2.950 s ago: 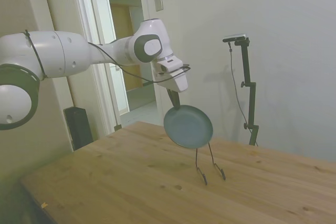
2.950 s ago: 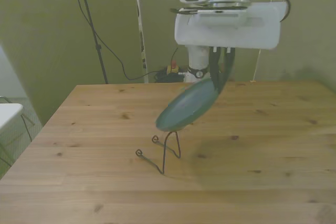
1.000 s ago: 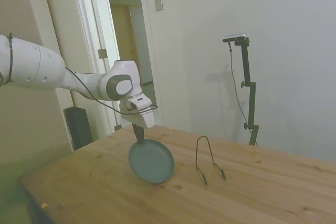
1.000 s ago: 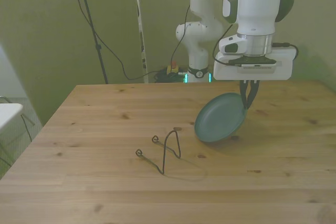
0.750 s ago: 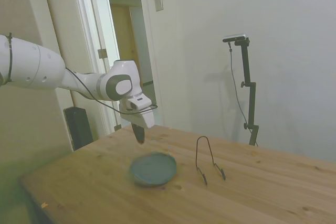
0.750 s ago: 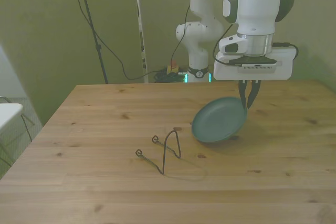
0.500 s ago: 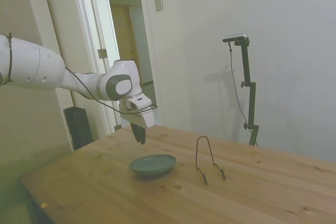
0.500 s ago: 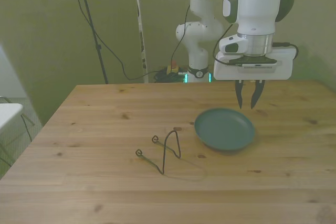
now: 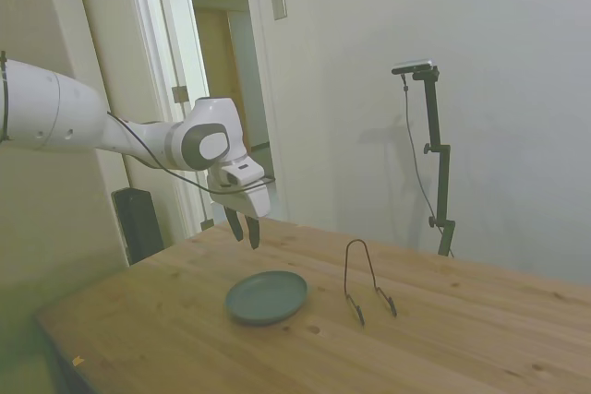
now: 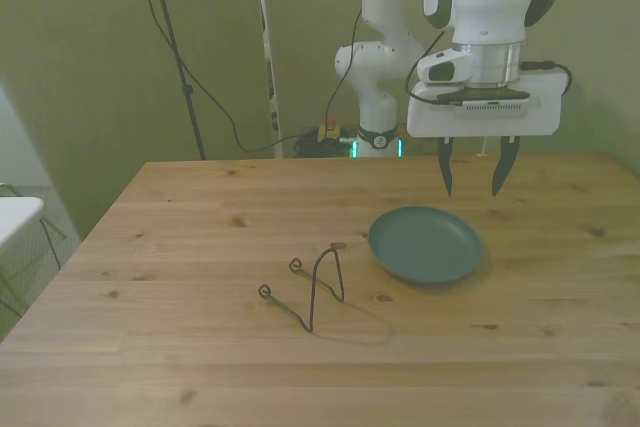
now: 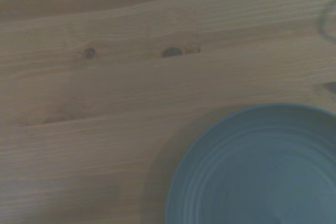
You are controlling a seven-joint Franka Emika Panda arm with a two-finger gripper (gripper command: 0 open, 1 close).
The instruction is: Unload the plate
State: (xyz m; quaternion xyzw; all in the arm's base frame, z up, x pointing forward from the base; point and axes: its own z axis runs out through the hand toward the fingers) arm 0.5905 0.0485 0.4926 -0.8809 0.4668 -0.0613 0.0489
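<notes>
Seen from across the wooden table [image 10: 180, 347], going left to right. Toward the front view's left of middle, a thin black wire stand [image 10: 318, 287], upright and bare, with nothing leaning in it. Just beside it, toward the front view's right, the plate [image 10: 425, 244]: round, shallow, dull blue-green, lying flat and face up on the bare wood, apart from the stand and touching nothing else. Above the plate's far rim, the gripper [image 10: 470, 175], hanging clear of it with both dark fingers spread wide and nothing between them.

From the side, left to right: gripper [image 9: 245, 228] raised over the table, plate [image 9: 267, 296] flat below it, wire stand [image 9: 362, 274] a little farther along. Close up from the wrist, plate [image 11: 262, 171] showing faint concentric rings and a low raised rim against the wood grain.

Likely rigid and breakable, ceramic or similar, with a smooth and probably slippery glaze; moderate weight for its size. Now lying flat, hard to pinch anywhere but the raised rim, one finger inside and one outside the lip. Judged off the stand and set down, so unloading looks complete.
</notes>
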